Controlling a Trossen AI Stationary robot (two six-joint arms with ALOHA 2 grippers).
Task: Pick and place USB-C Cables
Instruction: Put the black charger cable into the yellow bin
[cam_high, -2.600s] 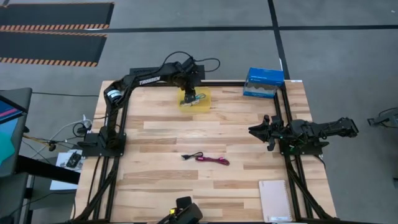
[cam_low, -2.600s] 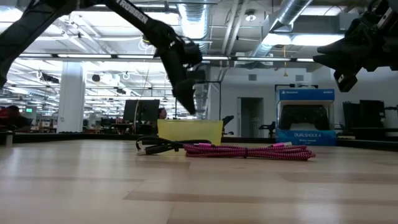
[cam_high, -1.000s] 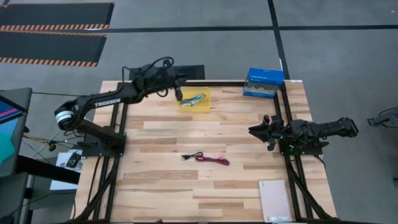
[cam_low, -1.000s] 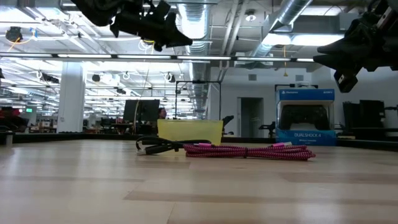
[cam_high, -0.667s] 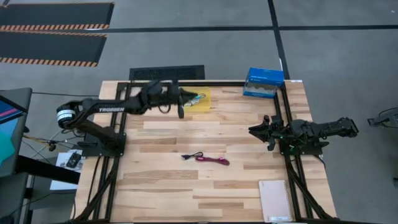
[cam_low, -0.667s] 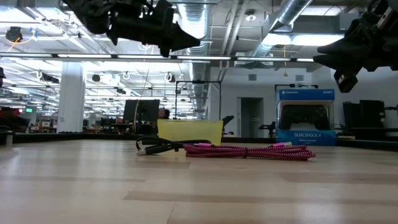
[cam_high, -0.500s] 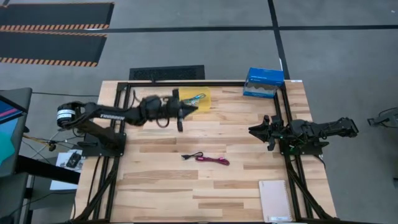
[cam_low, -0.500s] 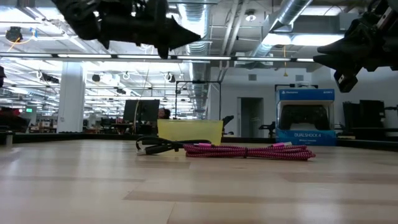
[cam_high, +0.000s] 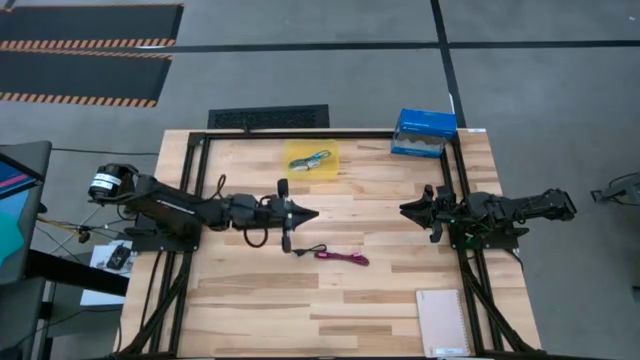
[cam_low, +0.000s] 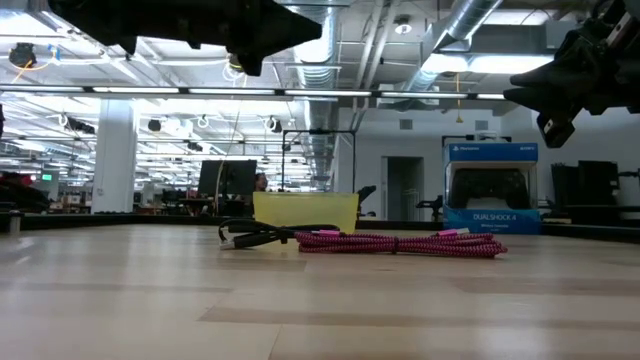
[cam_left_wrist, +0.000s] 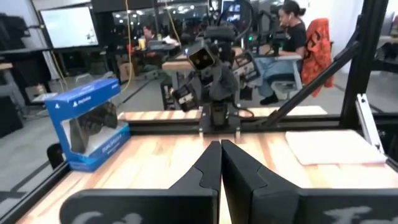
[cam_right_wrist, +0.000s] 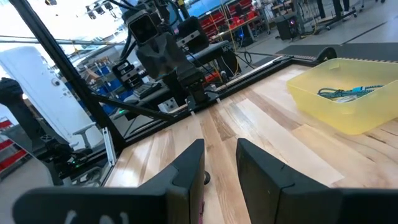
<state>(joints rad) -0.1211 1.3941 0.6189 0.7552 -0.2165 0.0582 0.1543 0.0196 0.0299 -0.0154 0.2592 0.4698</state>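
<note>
A black cable (cam_high: 309, 250) and a magenta-red cable (cam_high: 346, 259) lie side by side on the wooden table's middle; the low view shows the black cable (cam_low: 262, 234) and the magenta-red one (cam_low: 400, 243) flat on the boards. A teal cable (cam_right_wrist: 345, 92) and a white one rest inside the yellow bin (cam_high: 313, 160) at the far edge. My left gripper (cam_high: 314, 214) hovers shut above the table, between bin and loose cables, pointing level toward the right edge, with nothing held. My right gripper (cam_high: 403, 209) waits open at the right side.
A blue controller box (cam_high: 425, 132) stands at the far right corner. A pale notebook (cam_high: 443, 322) lies at the near right. The black frame rails (cam_high: 300, 135) run along the table's edges. People sit at desks in the room beyond.
My left arm has swung from beside the yellow bin toward the table's near edge and its middle, rising somewhat. It now points level toward the right edge. Its fingers have closed and are empty. The cables have not moved.
</note>
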